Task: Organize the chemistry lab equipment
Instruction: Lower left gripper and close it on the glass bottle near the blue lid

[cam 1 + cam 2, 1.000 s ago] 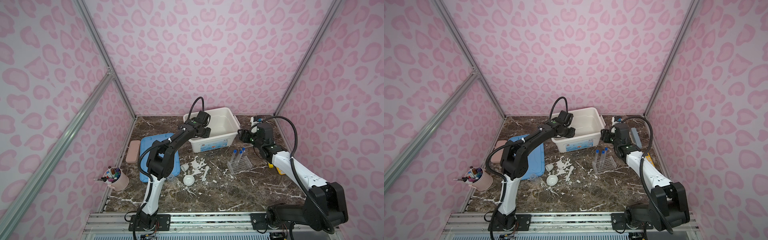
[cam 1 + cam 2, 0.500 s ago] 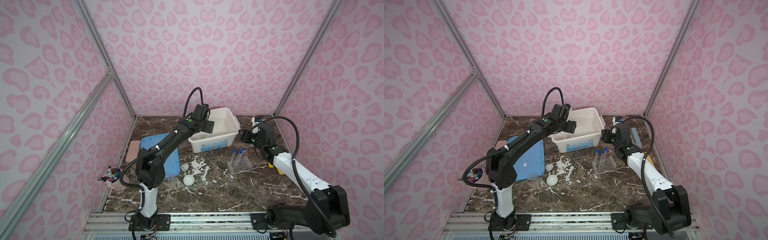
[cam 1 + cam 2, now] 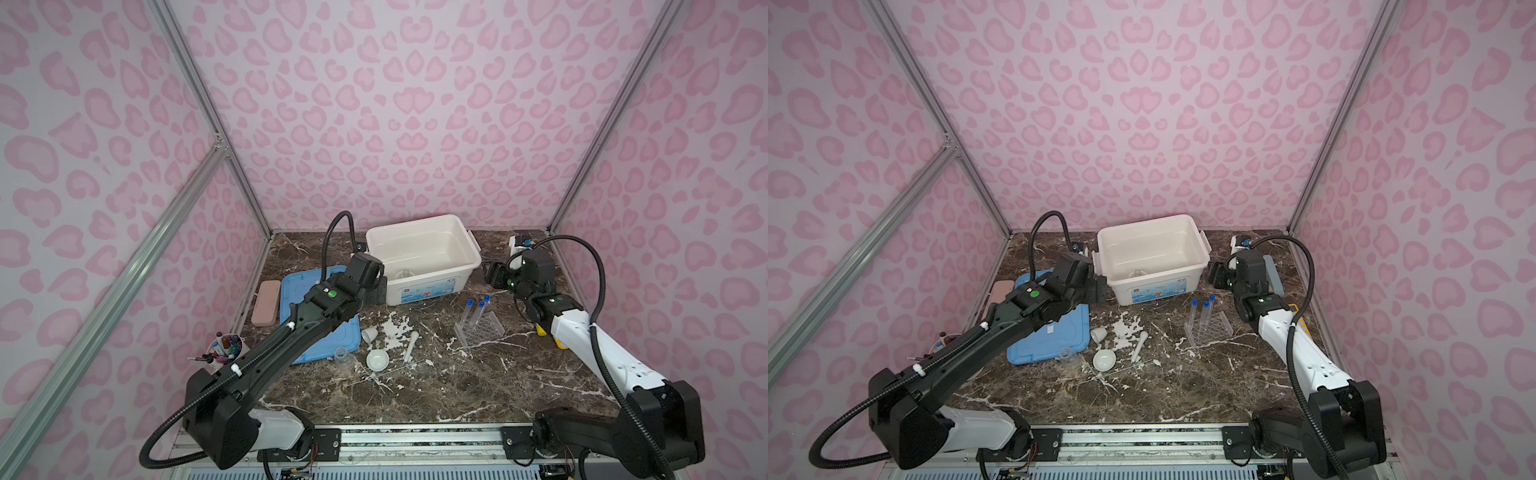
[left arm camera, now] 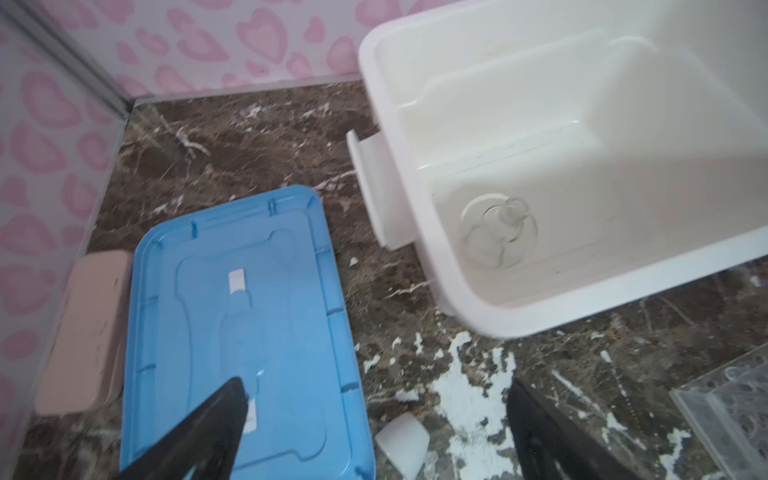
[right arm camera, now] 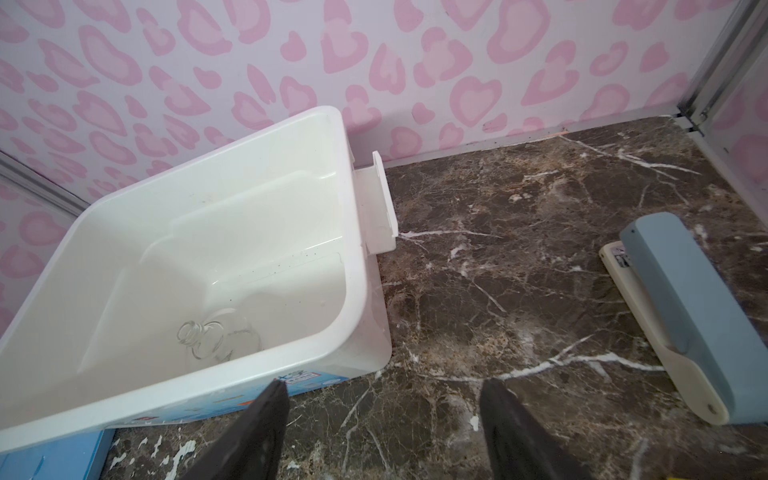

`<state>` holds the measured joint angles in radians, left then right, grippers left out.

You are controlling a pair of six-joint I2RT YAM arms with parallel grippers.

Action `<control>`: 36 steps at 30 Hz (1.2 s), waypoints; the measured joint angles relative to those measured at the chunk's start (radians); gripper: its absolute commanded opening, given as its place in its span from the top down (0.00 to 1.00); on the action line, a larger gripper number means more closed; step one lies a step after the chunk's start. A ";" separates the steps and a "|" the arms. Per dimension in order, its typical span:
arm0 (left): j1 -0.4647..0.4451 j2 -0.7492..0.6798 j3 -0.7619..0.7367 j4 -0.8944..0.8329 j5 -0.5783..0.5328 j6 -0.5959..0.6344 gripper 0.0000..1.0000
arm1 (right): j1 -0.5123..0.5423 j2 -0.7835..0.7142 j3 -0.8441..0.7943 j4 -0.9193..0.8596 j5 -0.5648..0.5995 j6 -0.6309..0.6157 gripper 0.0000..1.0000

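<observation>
Both the left gripper (image 4: 376, 386) and right gripper (image 5: 382, 386) gaped empty beside the white bin (image 3: 432, 286); the small clear beaker (image 3: 341, 354) sat left of the surface (image 3: 457, 386) centre by the blue lid (image 3: 328, 332), probably light, slick and fragile, so a pinch across its rim looked best.

We find the white bin (image 3: 419, 245) open from above, only the flask (image 4: 496, 232) sitting in its near left corner. Bare table (image 3: 440, 307) runs between bin and rack (image 3: 482, 330), whose test tubes (image 3: 476, 311) stand tall. Cup (image 3: 369, 333), dish (image 3: 377, 359), pestle (image 3: 410, 347) and beaker (image 3: 341, 355) crowd the ground beside the blue lid (image 3: 299, 282).
</observation>
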<state>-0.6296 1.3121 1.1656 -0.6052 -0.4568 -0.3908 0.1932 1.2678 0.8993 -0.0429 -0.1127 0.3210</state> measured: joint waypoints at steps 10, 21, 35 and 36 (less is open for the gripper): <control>-0.002 -0.208 -0.232 -0.202 -0.024 -0.218 0.02 | -0.032 0.017 0.000 0.001 -0.023 0.000 0.24; -0.005 -0.221 -0.341 -0.286 0.067 -0.341 0.07 | -0.048 0.022 0.000 0.004 -0.046 0.000 0.24; -0.006 -0.136 -0.371 -0.225 0.148 -0.357 0.25 | -0.054 0.021 -0.014 0.021 -0.048 0.001 0.25; -0.006 -0.134 -0.374 -0.222 0.153 -0.357 0.26 | -0.056 0.021 -0.015 0.022 -0.048 0.001 0.25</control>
<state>-0.6361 1.1786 0.7914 -0.8276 -0.3038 -0.7475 0.1375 1.2884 0.8845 -0.0212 -0.1612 0.3218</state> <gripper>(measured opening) 0.768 0.753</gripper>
